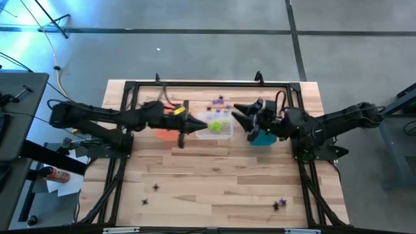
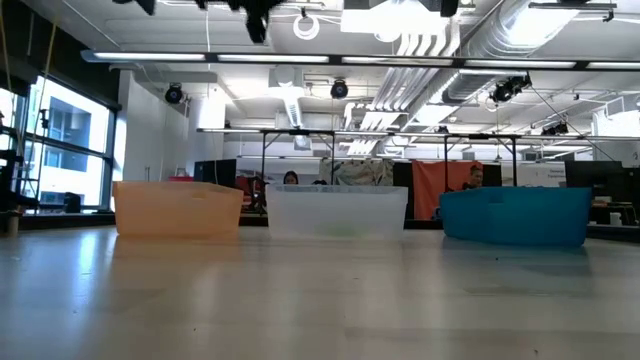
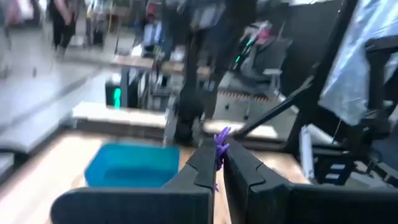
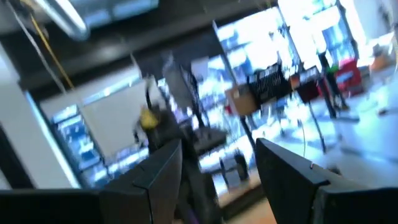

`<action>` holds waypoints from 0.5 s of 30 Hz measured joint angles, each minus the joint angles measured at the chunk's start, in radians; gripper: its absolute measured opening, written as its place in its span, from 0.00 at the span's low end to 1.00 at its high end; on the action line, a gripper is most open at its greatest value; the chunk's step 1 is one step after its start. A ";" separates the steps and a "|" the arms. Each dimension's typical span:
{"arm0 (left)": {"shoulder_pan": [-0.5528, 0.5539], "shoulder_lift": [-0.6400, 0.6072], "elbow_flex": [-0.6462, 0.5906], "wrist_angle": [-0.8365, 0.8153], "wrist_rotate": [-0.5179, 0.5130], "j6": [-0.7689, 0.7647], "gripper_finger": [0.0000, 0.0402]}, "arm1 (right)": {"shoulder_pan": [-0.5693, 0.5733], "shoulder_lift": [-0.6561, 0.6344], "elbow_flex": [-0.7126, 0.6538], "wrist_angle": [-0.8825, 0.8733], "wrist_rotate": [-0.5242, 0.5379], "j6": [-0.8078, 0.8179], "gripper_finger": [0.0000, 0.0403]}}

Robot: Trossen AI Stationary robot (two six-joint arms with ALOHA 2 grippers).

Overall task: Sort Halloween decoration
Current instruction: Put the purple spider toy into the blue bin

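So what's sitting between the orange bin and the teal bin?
The clear bin sits between the orange bin and teal bin, plainest in the low view.

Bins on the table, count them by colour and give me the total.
Orange bin: 1
Clear bin: 1
Teal bin: 1
Total: 3
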 joint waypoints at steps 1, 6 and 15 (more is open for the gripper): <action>0.014 0.042 0.018 -0.004 0.006 -0.015 0.00 | -0.012 -0.002 0.000 0.029 -0.001 -0.012 0.49; 0.048 0.300 0.198 -0.018 0.038 -0.019 0.00 | -0.093 -0.042 0.000 0.082 -0.104 -0.049 0.49; 0.074 0.810 0.663 -0.030 0.041 0.012 0.00 | -0.232 -0.155 0.000 0.085 -0.272 -0.038 0.49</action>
